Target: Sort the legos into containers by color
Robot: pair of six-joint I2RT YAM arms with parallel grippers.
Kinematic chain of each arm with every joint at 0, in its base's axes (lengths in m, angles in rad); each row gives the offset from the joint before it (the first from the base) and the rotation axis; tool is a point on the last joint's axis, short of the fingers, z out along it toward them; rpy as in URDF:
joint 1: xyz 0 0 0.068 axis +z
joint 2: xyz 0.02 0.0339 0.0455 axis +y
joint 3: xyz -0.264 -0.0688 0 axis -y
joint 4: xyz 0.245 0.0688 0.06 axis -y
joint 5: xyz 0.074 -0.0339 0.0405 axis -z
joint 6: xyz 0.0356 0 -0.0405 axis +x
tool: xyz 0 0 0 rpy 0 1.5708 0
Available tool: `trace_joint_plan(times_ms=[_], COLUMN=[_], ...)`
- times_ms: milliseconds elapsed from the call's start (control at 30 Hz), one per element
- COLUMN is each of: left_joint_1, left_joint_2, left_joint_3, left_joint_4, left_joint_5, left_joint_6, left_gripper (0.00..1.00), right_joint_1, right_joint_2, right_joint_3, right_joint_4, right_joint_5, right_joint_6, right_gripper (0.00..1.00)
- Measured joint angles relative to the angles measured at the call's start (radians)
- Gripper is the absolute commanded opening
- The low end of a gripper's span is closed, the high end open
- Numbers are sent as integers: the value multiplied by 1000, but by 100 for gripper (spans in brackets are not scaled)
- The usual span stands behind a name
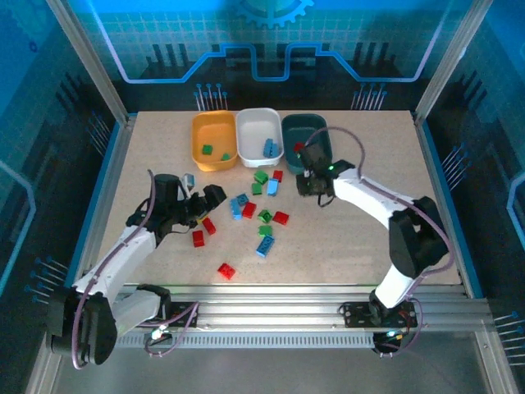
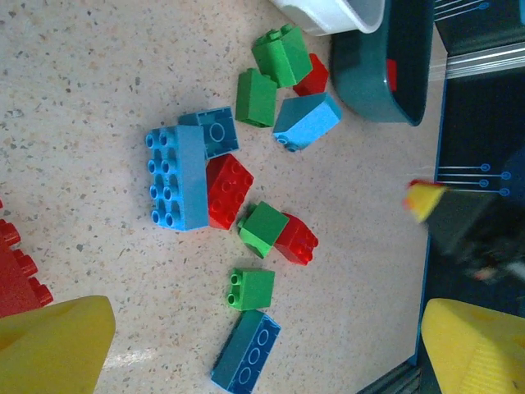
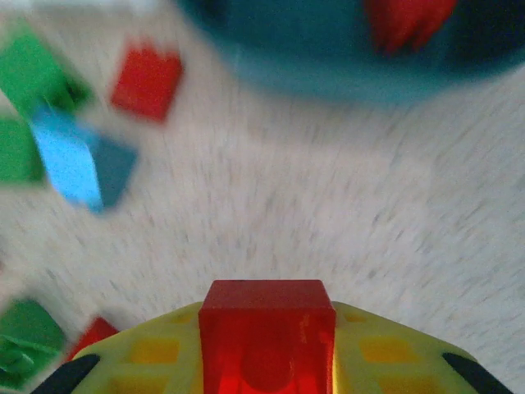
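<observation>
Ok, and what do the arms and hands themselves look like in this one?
Both the left arm and right arm have white links with black joints, and a greyish-purple cable loops along each. The left hand and right hand are black-bodied with yellow fingers. A small green light glows by the right wrist.

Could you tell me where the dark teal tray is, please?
Top view: the dark teal tray sits at the far edge, rightmost of three, beside the white tray; the right gripper, holding a red brick, is just before it.
</observation>
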Motion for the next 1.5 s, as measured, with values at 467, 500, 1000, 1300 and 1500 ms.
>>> trace_joint_plan(times_ms=[467,500,1000,1300,1500], left_joint_1=[-24,-25,-25,-20,-20], left_joint_2=[-82,-97,-174,-91,-89], left_joint_3=[-134,-134,-127,-68,-68], left_joint_4=[66,64,-123,-163,-174], left_joint_5=[21,21,-61,-122,-122], left_joint_6=[-85,-86,-47,-37,-37], left_gripper=[99,99,99,99,99], right_joint_1=[-220,-216,269,576,621], right_joint_2=[412,403,-231,-127,78], right_joint_3=[520,521,-234,-243,-83], right_joint_4=[-111,-116,-89,-130,-144], right_joint_5=[-77,-77,90,95,93], right_joint_6=[-33,-33,327,690,787], right_gripper=[67,68,77,82,82])
